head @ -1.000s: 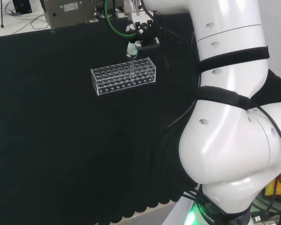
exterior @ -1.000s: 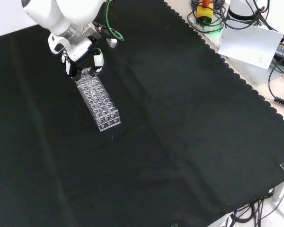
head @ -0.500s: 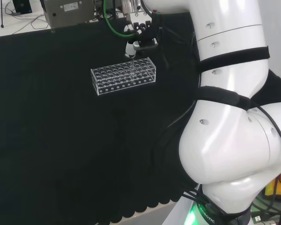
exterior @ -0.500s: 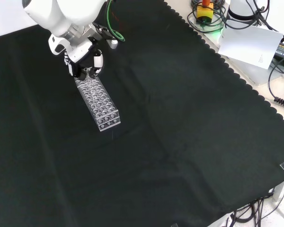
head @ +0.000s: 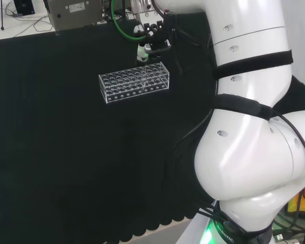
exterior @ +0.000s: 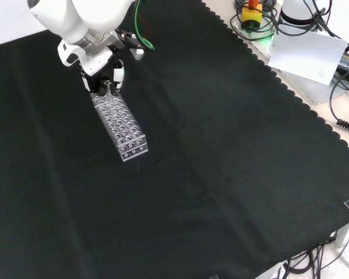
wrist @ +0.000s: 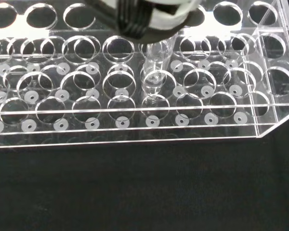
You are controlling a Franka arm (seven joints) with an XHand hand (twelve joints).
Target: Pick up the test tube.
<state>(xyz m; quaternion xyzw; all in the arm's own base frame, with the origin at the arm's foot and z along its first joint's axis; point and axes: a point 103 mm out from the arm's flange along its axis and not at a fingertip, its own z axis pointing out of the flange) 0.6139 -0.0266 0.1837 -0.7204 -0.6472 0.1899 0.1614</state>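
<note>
The hand point(head: 150, 39) has risen toward the top of the head view since a second ago. The test tube point(wrist: 155, 72) pinched in its fingers point(exterior: 117, 74) has lifted partway out of the clear rack point(head: 134, 82).

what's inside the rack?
One clear test tube stands in a hole of the rack; the other holes in sight look empty. The hand covers the tube's top.

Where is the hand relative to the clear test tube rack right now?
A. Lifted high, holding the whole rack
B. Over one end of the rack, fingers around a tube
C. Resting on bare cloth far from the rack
B: in the front view the hand sits over the far end of the rack, and the wrist view shows its fingers around a tube standing in the rack.
</note>
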